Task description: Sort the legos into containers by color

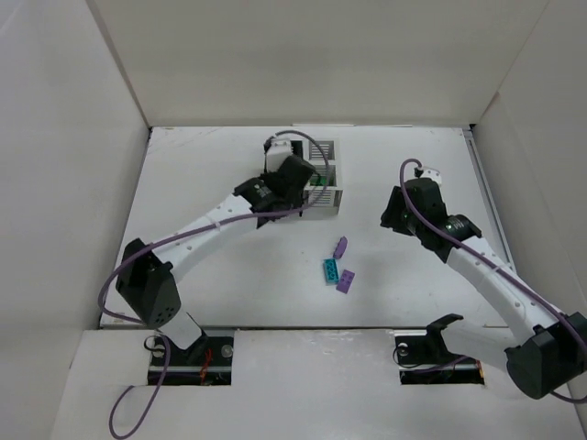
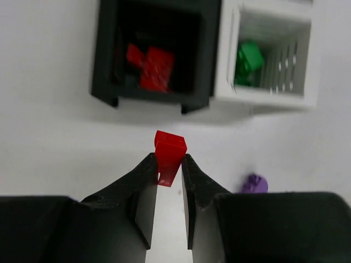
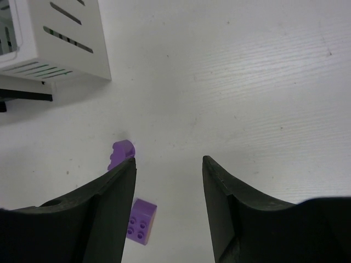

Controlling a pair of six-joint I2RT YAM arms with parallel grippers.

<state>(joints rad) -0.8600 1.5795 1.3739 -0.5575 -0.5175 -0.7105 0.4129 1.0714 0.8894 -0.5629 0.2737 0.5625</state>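
while the left gripper (image 2: pixel 169 164) is closed on a single red brick (image 2: pixel 170 149), pinching its lower part so that the upper end stands clear of the fingertips, the right gripper (image 3: pixel 169 164) is partly open with nothing between its jaws. the held red brick is off the table (image 1: pixel 229 293), and in the left wrist view it sits just on the near side of the black bin (image 2: pixel 105 60), not over the compartment. the black bin and the white bin (image 2: pixel 263 96) stand side by side, walls touching, at the far middle of the table. the near compartment of the black bin holds several red bricks (image 2: pixel 153 67) lying in a loose heap. the adjoining compartment of the white bin holds one green brick (image 2: pixel 248 60); any others there cannot be made out. three loose pieces lie on the table between the two arms, well apart from the bins: a teal brick (image 1: pixel 329 270), a rounded purple brick (image 1: pixel 340 247) just beyond it, and a studded purple brick (image 1: pixel 346 280) just beside the teal one; contact between those two cannot be confirmed. in the right wrist view the rounded purple brick lies near the left fingertip, the studded one is partly hidden behind that finger, and the teal brick is not visible. the right gripper is over bare table, to the right of the bins.
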